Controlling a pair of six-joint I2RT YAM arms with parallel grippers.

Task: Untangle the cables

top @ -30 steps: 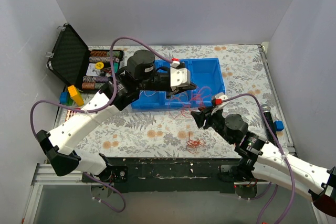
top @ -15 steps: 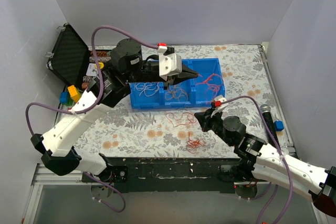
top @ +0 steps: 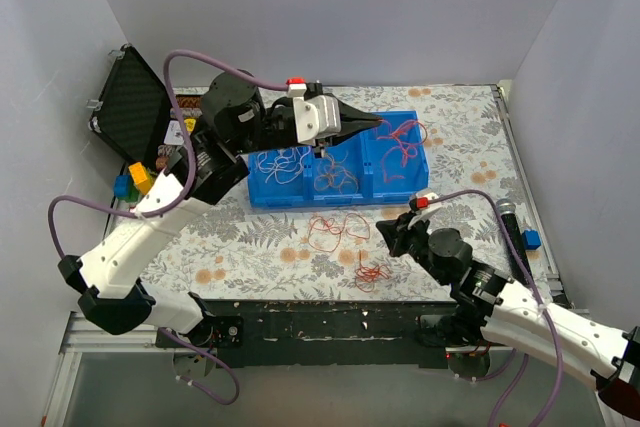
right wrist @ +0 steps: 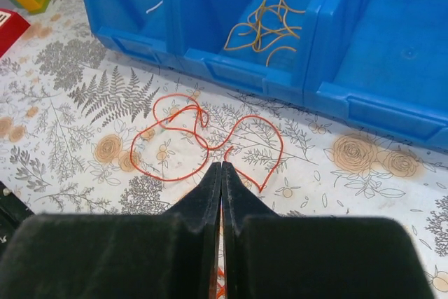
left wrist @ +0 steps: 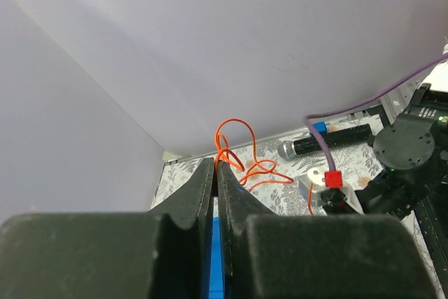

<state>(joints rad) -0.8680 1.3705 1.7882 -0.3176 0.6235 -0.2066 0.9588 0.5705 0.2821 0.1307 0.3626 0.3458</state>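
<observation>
The left gripper (left wrist: 215, 167) pinches a red cable (left wrist: 236, 146) tight, high over the blue bin (top: 290, 197). It should lower it slowly into the right pocket. A loose red loop (right wrist: 203, 141) lies on the table (right wrist: 84, 173) before the right gripper (right wrist: 221, 167), which is closed and empty.

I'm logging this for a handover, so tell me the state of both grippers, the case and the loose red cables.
left gripper: shut on a red cable, over the blue bin
right gripper: shut, nothing visibly gripped
black case: lid open
red cable loop: loose on the table
small red tangle: loose on the table
</observation>
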